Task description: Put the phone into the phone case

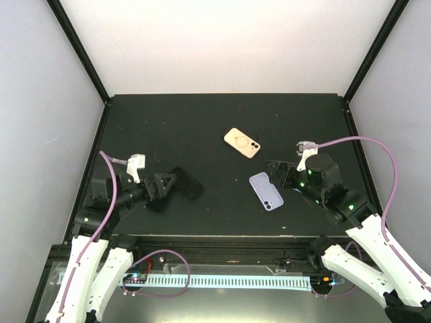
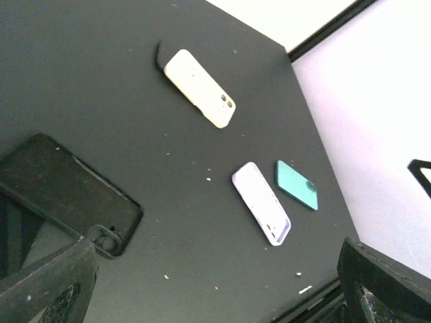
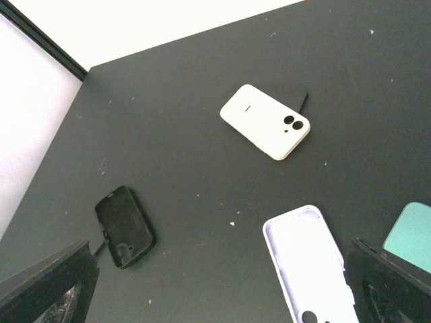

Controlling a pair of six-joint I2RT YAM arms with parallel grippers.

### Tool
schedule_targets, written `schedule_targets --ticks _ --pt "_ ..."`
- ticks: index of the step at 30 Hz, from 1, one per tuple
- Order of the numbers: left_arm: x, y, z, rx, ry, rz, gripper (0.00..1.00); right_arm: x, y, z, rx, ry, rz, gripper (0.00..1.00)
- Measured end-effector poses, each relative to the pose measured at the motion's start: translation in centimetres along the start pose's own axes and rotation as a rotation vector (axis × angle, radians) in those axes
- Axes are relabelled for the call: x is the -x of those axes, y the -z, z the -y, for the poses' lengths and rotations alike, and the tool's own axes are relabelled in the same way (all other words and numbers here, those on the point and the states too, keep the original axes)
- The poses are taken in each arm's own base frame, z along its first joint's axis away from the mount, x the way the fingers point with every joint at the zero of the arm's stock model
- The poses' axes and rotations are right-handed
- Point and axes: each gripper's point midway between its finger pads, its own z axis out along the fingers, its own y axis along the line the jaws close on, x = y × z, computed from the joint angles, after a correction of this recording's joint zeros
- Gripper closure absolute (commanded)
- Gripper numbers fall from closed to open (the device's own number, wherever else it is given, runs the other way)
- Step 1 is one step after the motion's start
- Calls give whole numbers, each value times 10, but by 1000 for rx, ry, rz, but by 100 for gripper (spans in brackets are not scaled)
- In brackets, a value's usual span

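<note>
Black case (image 1: 187,183), lavender case (image 1: 266,191), cream phone (image 1: 242,142), teal phone (image 2: 296,185): four.

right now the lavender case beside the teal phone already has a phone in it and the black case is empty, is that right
Not quite. The lavender case is empty: the right wrist view shows its bare inside and open camera cutout. It does lie beside the teal phone, and the black case is empty too.

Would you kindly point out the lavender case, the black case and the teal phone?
lavender case (image 3: 304,256), right wrist view, empty inner floor.
black case (image 3: 124,225), right wrist view, its middle.
teal phone (image 2: 296,185), left wrist view, its middle.
</note>
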Motion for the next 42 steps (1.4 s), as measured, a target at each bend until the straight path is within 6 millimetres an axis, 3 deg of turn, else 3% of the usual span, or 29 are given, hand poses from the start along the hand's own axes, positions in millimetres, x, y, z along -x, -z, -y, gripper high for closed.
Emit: schedule_targets --ticks 6,10,14,17,22,29,32,42 --pt "-4 -26 -29 103 75 -81 4 -2 -35 20 -142 67 -31 0" --pt "-20 -45 -42 144 114 -187 5 -17 -79 67 -350 65 -150 3" --pt "-37 -54 -42 136 104 -255 7 -32 -105 122 -469 -51 -251 5" --pt "-48 -57 -38 116 87 -283 8 -37 -110 164 -530 -175 -273 5" --pt "-55 -58 -35 101 71 -283 8 -43 -111 212 -637 -267 -295 5" --pt "-63 -58 -40 110 80 -282 8 -52 -97 282 -743 -459 -303 5" --pt "-64 -57 -40 111 79 -276 8 -55 -96 289 -733 -500 -301 8" --pt "-67 -55 -42 112 72 -264 8 -88 -112 274 -621 -595 -396 15"
